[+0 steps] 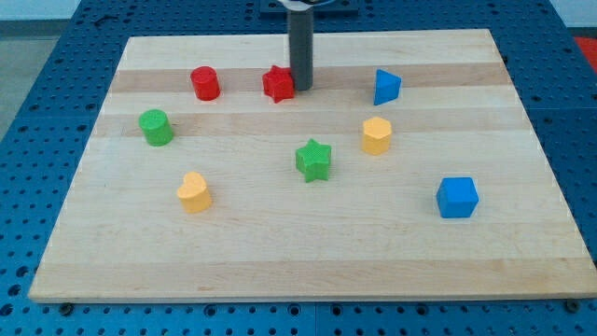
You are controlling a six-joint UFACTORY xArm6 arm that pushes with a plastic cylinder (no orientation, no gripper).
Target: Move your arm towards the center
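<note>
My dark rod comes down from the view's top, and my tip (300,88) rests on the wooden board (140,261) right beside the red star block (277,84), touching its right side. A red cylinder (205,83) lies to the left of the star. A blue triangular block (386,87) lies to the right of my tip. A green star block (314,160) sits near the board's middle, below my tip. A yellow hexagonal block (377,135) is to its upper right.
A green cylinder (156,127) sits at the left. A yellow heart block (194,192) lies at the lower left. A blue cube (457,197) sits at the lower right. A blue perforated table (37,93) surrounds the board.
</note>
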